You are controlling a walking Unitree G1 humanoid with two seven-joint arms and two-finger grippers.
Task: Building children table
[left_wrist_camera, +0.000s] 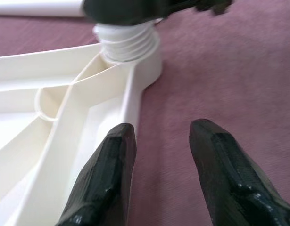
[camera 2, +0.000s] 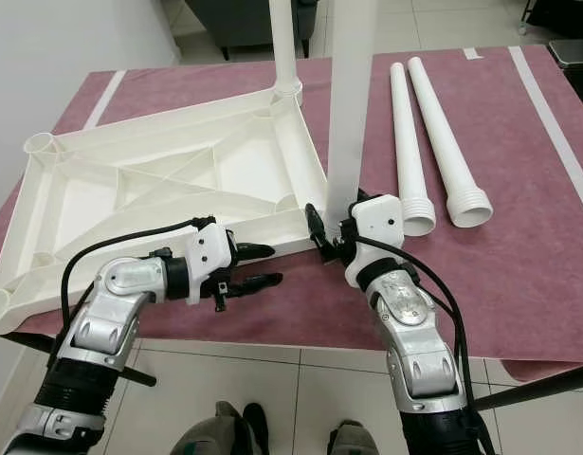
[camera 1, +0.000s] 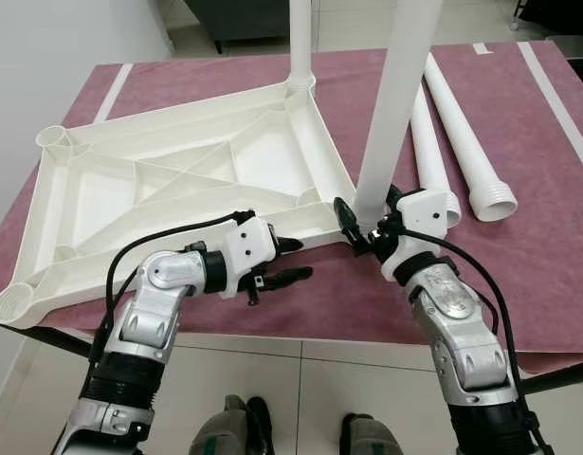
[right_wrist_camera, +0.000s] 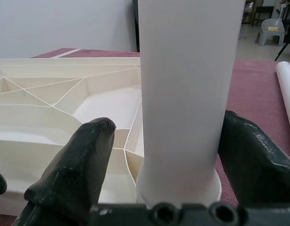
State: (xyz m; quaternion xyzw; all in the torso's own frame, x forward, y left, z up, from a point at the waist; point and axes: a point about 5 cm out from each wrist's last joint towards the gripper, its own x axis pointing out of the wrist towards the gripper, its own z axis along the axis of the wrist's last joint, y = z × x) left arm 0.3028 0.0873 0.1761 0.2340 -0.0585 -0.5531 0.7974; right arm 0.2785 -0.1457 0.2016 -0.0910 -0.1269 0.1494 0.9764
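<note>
A white plastic children's table top (camera 1: pixel 177 180) lies upside down, ribs up, on a maroon cloth (camera 1: pixel 519 237) that covers the tabletop. Its near edge runs along the near side of the cloth, with round leg sockets at its corners.

A white leg (camera 1: pixel 397 95) stands upright in the near right corner socket. In the left wrist view its screw threads (left_wrist_camera: pixel 126 40) sit just above the socket rim, so it is not fully down. A second leg (camera 1: pixel 300 43) stands upright in the far right corner socket. Two loose legs (camera 2: pixel 433 142) lie side by side on the cloth to the right of the table top, threaded ends pointing near.

The right tool (camera 1: pixel 367 220) is at the base of the near upright leg, with one black finger on either side of it. In the right wrist view the fingers (right_wrist_camera: pixel 74 169) flank the tube closely, but whether they actually press on it I cannot tell.

The left tool (camera 1: pixel 286 261) hovers at the near edge of the table top, left of the near right corner, pointing right. Its two fingers (left_wrist_camera: pixel 107 174) are spread apart and hold nothing; one lies over the table top's rim, the other over the cloth.

A person's feet (camera 1: pixel 300 431) show on the tiled floor (camera 1: pixel 272 379) below.
</note>
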